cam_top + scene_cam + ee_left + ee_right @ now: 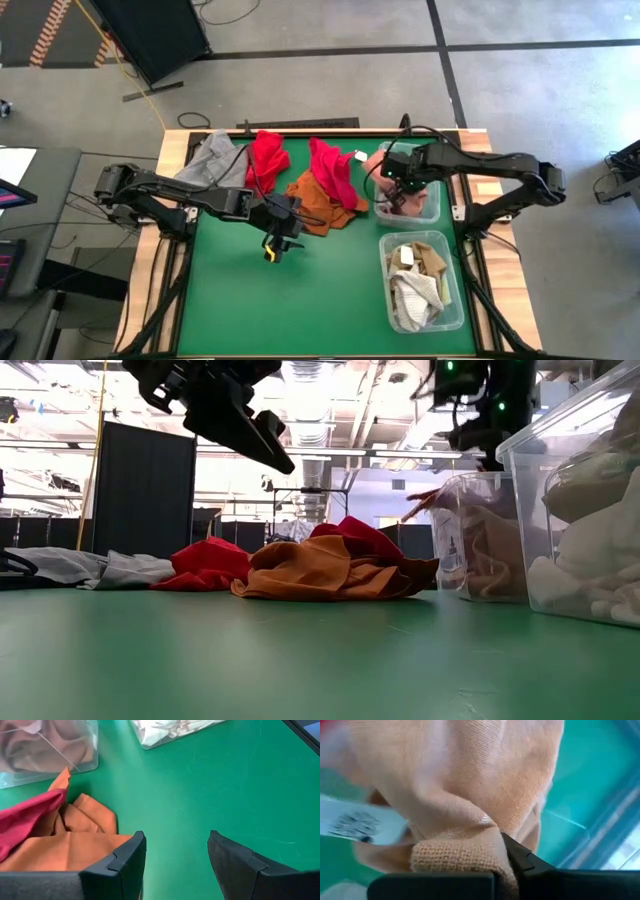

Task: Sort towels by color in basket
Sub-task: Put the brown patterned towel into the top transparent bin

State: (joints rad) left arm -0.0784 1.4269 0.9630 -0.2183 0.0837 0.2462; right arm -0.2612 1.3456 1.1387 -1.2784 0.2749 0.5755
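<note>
The right gripper (400, 192), right of centre above the upper bin (432, 212), pinches a pink towel (470, 795); released early, it may drape the rim. The left gripper (272, 245) hovers spread near the orange towel (318, 205).

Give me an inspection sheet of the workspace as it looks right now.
Surface: green mat, bare in front.
Job's things: grey towel, two red towels and orange towel loose at the back; far bin holds pinkish cloth, near bin pale and tan ones.
Clutter: nothing seen.
Grippers: left gripper open above the mat beside the orange towel; right gripper over the far bin, shut on a peach towel.
Cables: yellow cable on the floor.
Surroundings: black panel, concrete floor.
</note>
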